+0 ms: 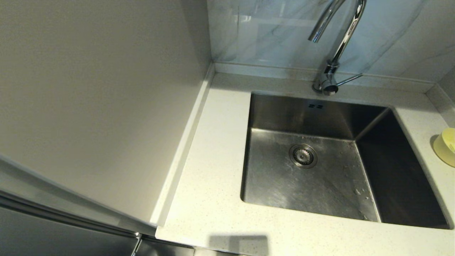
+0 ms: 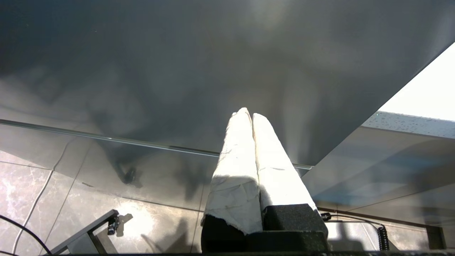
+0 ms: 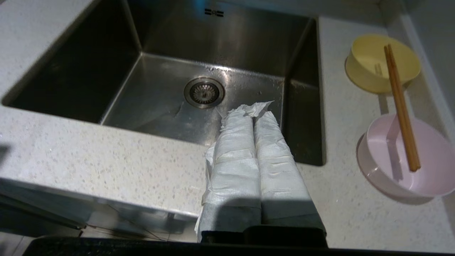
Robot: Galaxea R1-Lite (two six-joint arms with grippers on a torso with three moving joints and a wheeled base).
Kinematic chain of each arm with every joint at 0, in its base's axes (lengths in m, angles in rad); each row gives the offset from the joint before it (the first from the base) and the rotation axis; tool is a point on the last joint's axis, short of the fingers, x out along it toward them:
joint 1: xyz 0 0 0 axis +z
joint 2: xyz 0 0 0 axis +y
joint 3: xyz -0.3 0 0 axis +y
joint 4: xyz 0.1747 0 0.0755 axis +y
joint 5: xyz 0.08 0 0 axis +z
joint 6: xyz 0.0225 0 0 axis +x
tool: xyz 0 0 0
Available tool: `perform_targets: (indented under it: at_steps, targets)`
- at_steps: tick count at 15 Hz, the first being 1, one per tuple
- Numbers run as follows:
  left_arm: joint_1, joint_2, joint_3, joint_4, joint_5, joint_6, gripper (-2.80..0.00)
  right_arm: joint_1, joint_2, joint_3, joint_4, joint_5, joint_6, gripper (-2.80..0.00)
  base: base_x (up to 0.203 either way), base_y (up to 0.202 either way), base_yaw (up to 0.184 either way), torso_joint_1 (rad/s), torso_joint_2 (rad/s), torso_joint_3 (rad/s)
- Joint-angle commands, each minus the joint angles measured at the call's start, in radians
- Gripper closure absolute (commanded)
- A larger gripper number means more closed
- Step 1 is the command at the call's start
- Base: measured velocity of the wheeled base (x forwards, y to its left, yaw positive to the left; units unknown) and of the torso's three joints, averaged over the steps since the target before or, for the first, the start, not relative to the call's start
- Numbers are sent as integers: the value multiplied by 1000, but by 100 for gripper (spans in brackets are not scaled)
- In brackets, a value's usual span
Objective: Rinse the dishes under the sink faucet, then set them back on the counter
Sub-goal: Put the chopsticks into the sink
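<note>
The steel sink is empty, with its round drain showing. Behind it rises the chrome faucet, with no water running. On the counter right of the sink stand the pale-yellow bowl and, nearer, the pale-pink bowl. The brown chopsticks lie across both rims. My right gripper, wrapped in white, is shut and empty above the sink's front edge. My left gripper is shut and empty, low beside a dark cabinet front, away from the counter.
A plain wall panel closes off the left side of the counter. Grey marbled tile stands behind the faucet. In the left wrist view, tiled floor and a cable lie below the cabinet.
</note>
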Motion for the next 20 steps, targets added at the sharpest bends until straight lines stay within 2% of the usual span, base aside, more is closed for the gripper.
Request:
perform_targets:
  at_steps: [1, 3, 5, 7, 8, 11, 13, 15, 16, 17, 20]
  targets:
    - [0, -3, 0, -1, 1, -1, 0, 0, 191, -120, -5, -2, 1, 0, 0, 0, 0, 0, 0, 0]
    - [0, -3, 0, -1, 1, -1, 0, 0, 398, -292, -20, -17, 1, 0, 0, 0, 0, 0, 0, 0]
    - [0, -3, 0, -1, 1, -1, 0, 0, 621, -548, -29, -39, 1, 0, 0, 0, 0, 0, 0, 0]
    - [0, -3, 0, -1, 1, -1, 0, -1, 777, -802, 26, -57, 1, 0, 0, 0, 0, 0, 0, 0]
    - [0, -3, 0, -1, 1, -1, 0, -1, 823, -907, 104, -63, 1, 0, 0, 0, 0, 0, 0, 0]
    - [0, -3, 0, -1, 1, -1, 0, -2, 907, -1169, 565, -73, 0, 0, 0, 0, 0, 0, 0, 0]
    - [0, -3, 0, -1, 1, -1, 0, -2, 935, -1288, 827, -76, -10, 0, 0, 0, 0, 0, 0, 0]
    - [0, -3, 0, -1, 1, -1, 0, -37, 958, -1387, 1086, -80, -104, 0, 0, 0, 0, 0, 0, 0]
    - [0, -3, 0, -1, 1, -1, 0, -80, 980, -1420, 1157, -102, -177, 0, 0, 0, 0, 0, 0, 0]
    - [0, -3, 0, -1, 1, -1, 0, -113, 1006, -1428, 1172, -122, -202, 0, 0, 0, 0, 0, 0, 0]
    - [0, -3, 0, -1, 1, -1, 0, -203, 1101, -1436, 1171, -125, -204, 0, 0, 0, 0, 0, 0, 0]
